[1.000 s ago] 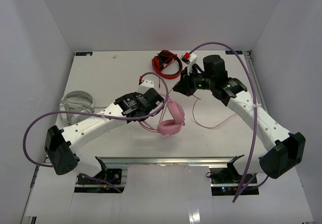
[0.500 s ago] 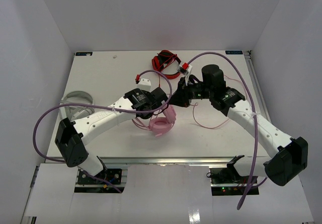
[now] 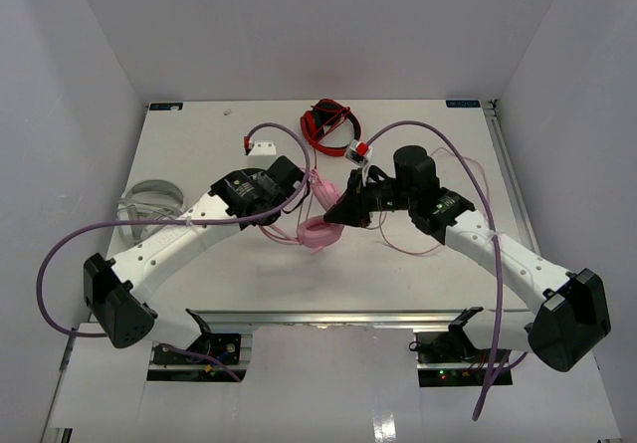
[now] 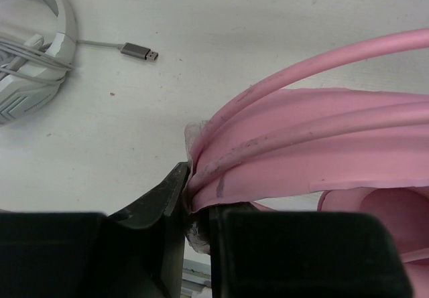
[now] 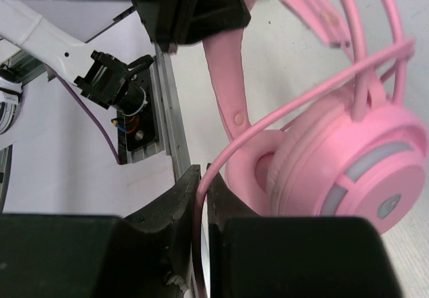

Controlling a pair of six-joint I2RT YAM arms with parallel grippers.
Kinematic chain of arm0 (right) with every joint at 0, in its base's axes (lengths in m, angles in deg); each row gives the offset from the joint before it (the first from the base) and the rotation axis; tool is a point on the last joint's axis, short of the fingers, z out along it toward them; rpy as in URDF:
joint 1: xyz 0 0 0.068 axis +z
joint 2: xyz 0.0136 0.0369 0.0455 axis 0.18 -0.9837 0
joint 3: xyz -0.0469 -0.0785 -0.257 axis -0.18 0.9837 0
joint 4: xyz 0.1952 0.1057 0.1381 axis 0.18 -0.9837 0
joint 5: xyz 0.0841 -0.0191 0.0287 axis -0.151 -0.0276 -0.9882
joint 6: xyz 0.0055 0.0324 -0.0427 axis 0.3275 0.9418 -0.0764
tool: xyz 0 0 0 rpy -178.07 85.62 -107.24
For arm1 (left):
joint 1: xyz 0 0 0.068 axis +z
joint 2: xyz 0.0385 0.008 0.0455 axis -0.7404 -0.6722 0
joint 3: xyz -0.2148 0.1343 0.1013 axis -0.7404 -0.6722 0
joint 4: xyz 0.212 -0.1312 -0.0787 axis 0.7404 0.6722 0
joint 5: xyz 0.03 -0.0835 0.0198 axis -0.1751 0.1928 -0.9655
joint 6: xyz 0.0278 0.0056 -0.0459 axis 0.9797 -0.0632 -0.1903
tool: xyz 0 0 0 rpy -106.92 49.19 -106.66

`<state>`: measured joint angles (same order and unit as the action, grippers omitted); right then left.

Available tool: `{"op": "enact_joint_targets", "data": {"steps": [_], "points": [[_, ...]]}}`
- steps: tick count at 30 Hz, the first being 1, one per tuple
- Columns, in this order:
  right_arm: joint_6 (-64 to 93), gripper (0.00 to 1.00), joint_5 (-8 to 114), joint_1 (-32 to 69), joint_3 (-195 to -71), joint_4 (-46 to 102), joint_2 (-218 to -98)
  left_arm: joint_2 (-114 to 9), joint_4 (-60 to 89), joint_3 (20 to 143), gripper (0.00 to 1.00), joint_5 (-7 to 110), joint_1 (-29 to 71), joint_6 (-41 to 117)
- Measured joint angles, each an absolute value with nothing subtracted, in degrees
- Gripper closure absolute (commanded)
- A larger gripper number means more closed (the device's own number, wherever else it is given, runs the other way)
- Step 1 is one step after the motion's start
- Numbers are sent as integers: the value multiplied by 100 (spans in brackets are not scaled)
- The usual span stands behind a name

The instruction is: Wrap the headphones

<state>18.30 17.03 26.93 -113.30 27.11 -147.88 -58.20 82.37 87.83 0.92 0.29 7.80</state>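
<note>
Headphones (image 3: pixel 320 230) mid-table (image 3: pixel 199 154), between both arms. Bare surface in front. Red headphones (image 3: pixel 329 124) close behind, grey ones (image 3: pixel 149 204) at left edge. Left gripper (image 4: pixel 199 207) clamped on headband (image 4: pixel 301 157), right gripper (image 5: pixel 203 191) pinching cable (image 5: pixel 216 161). Can't tell where the cable ends. Both ear cups show from above.

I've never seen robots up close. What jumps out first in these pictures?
The pale pink headphones at the middle of the table, caught between both arms. The left gripper clamps the pink headband, while the right gripper pinches the thin pink cable beside an ear cup. Red-and-black headphones lie at the far edge, and a grey-white pair at the left.
</note>
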Motion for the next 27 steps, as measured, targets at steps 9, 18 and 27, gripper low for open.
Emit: {"op": "enact_joint_targets", "data": {"steps": [9,18,27], "points": [[1965,85,1631,2838,-11045,3149,-14788,-5167,7798,8654,100,469,522,1052],[2234,85,1665,3232,-10813,3592,-14789,-5167,7760,8579,100,682,820,1131],[2277,87,1736,3746,-10798,4074,-14806,-5167,7777,8581,100,835,921,1003]]}}
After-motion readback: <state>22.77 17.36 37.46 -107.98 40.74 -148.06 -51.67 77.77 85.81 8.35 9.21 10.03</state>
